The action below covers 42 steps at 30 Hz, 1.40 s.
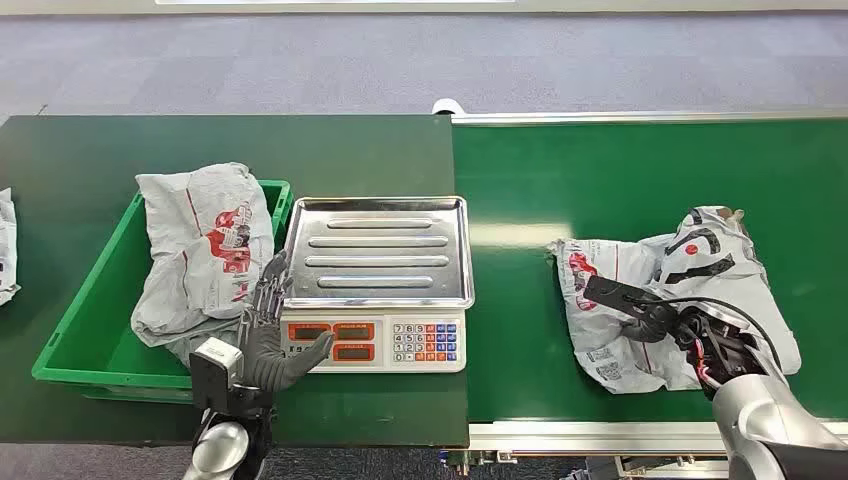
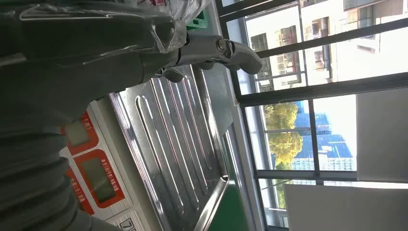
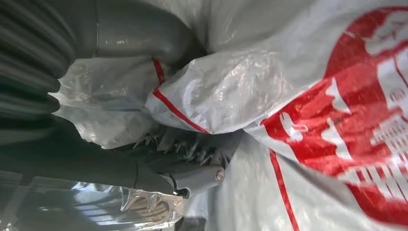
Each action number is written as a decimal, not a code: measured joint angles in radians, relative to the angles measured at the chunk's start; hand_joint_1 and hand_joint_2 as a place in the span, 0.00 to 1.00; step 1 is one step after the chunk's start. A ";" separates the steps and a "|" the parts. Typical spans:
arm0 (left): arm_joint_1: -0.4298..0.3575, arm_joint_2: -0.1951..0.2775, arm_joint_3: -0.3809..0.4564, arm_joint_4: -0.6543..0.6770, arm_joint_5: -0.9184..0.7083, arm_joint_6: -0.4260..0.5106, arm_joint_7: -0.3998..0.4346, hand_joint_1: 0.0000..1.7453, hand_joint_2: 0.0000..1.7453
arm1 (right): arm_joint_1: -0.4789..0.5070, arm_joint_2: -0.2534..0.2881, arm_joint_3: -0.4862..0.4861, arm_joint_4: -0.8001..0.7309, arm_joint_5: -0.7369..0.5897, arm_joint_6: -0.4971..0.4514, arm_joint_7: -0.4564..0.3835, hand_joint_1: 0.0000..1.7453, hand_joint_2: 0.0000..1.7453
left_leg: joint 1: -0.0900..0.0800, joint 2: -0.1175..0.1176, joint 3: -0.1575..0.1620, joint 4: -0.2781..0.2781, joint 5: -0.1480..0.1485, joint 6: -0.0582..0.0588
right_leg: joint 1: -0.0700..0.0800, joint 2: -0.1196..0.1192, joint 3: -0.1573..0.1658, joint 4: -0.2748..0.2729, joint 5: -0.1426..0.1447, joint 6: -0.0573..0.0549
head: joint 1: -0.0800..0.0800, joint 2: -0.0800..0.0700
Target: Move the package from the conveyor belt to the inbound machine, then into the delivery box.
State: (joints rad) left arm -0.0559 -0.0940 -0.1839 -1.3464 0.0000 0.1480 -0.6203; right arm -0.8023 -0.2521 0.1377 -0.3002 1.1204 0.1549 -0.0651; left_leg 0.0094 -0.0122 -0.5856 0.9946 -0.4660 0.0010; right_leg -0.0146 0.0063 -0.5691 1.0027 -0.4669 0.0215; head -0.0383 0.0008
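A crumpled grey package with red print [image 1: 690, 262] lies on the green conveyor belt [image 1: 620, 170] at the right. My right hand [image 1: 650, 322] rests on its near part, and the right wrist view shows the thumb [image 3: 139, 41] and the fingers [image 3: 192, 175] closed around a fold of the package [image 3: 269, 91]. The inbound machine, a scale with a bare steel tray [image 1: 378, 250], stands left of the belt. At the scale's front left corner my left hand [image 1: 265, 335] is raised with its fingers spread and holds nothing. Its fingers [image 2: 226, 50] reach up beside the tray [image 2: 178, 144].
A green delivery box [image 1: 80, 330] left of the scale holds another grey package [image 1: 205, 250], draped over its rim. A further grey bag [image 1: 5, 245] shows at the far left edge. The scale's keypad and red displays [image 1: 375, 342] face me.
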 joint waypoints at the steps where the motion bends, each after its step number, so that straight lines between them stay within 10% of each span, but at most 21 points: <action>1: 0.004 0.000 0.001 -0.004 0.000 0.002 0.000 0.00 1.00 | 0.002 0.005 0.000 -0.002 -0.005 -0.030 -0.014 1.00 1.00 | 0.000 0.001 0.000 0.000 0.000 0.000 | 0.000 0.001 0.000 0.000 0.000 0.000 | 0.000 0.000; 11: 0.039 0.003 0.016 -0.054 -0.016 0.035 -0.015 0.00 1.00 | 0.047 0.098 0.022 -0.112 -0.092 -0.492 -0.299 1.00 1.00 | 0.000 0.001 -0.001 0.000 0.000 0.000 | 0.000 0.001 -0.002 0.000 0.000 0.000 | 0.000 0.000; 15: 0.040 0.004 0.016 -0.057 0.000 0.034 -0.018 0.00 1.00 | 0.072 0.128 0.037 -0.184 -0.138 -0.619 -0.353 1.00 0.00 | 0.000 0.001 -0.001 0.000 0.000 0.000 | 0.000 0.001 -0.002 0.000 0.000 0.000 | 0.000 0.000; 23: 0.029 0.002 0.018 -0.074 -0.012 0.077 -0.026 0.00 1.00 | 0.161 0.173 0.060 -0.424 -0.108 -0.842 -0.427 1.00 0.00 | 0.000 0.001 -0.001 0.000 0.000 0.000 | 0.000 0.001 -0.003 0.000 0.000 0.000 | 0.000 0.000; 35: 0.011 -0.004 0.021 -0.074 -0.018 0.097 -0.036 0.00 1.00 | 0.297 0.261 -0.013 -0.793 0.085 -0.848 -0.587 1.00 0.00 | 0.000 0.001 -0.002 0.000 0.000 0.000 | 0.000 0.001 -0.003 0.000 0.000 0.000 | 0.000 0.000; 42: -0.012 -0.009 0.025 -0.074 -0.010 0.111 -0.054 0.00 1.00 | 0.288 0.307 0.128 -0.823 0.206 -0.848 -0.597 1.00 0.00 | 0.001 0.001 -0.002 0.000 0.000 0.000 | 0.001 0.001 -0.004 0.000 0.000 -0.001 | 0.000 0.000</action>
State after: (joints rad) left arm -0.0680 -0.1030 -0.1593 -1.4205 -0.0096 0.2588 -0.6745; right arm -0.5148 0.0548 0.2662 -1.1233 1.3260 -0.6936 -0.6624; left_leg 0.0100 -0.0111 -0.5872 0.9943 -0.4657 0.0005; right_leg -0.0138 0.0077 -0.5726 1.0029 -0.4673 0.0208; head -0.0383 0.0008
